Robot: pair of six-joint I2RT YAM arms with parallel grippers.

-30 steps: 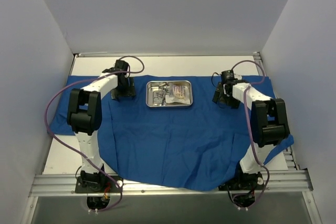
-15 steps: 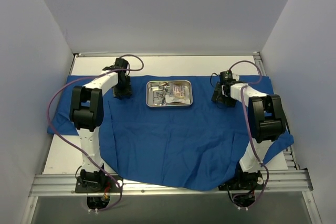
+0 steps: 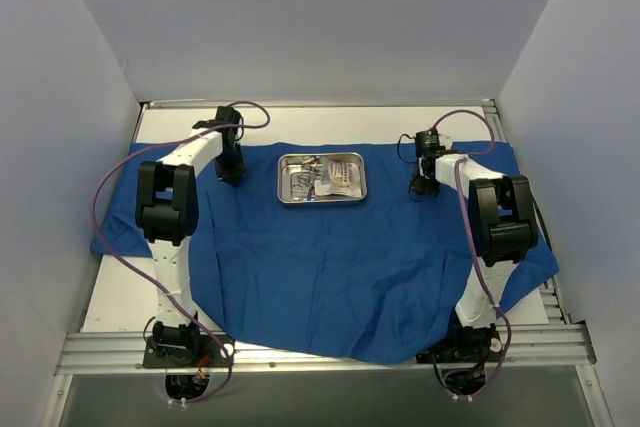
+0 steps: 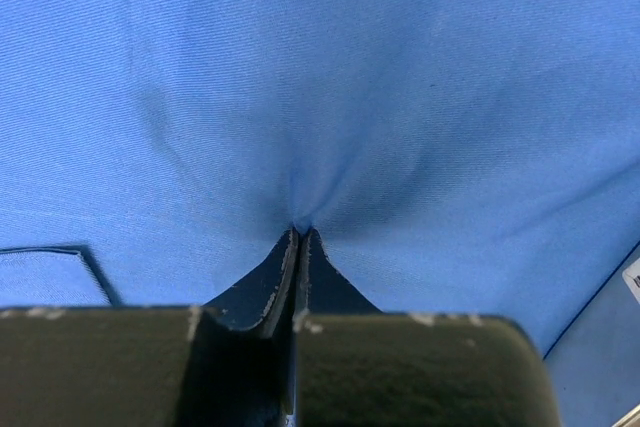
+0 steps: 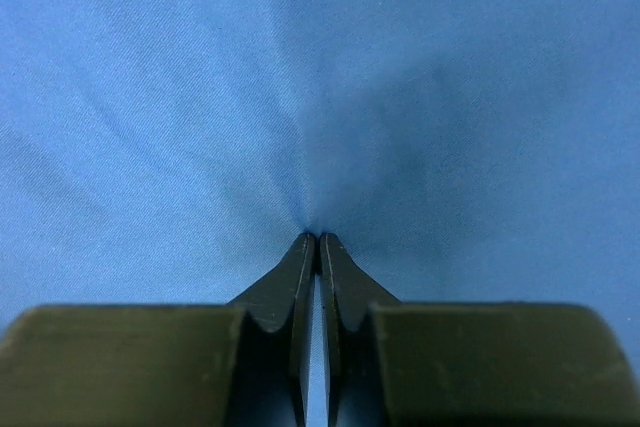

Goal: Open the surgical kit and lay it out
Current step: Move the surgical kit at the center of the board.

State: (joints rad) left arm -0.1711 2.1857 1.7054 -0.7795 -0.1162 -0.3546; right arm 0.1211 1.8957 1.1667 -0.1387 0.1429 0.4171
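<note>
Cloth wrap (image 4: 420, 97) pinched in left gripper (image 4: 300, 234), seen up close; tray (image 3: 281, 179) only overhead

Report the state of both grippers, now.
Left gripper: closed, pinching a pucker of the blue cloth wrap.
Right gripper: closed, pinching the blue cloth wrap too.
</note>
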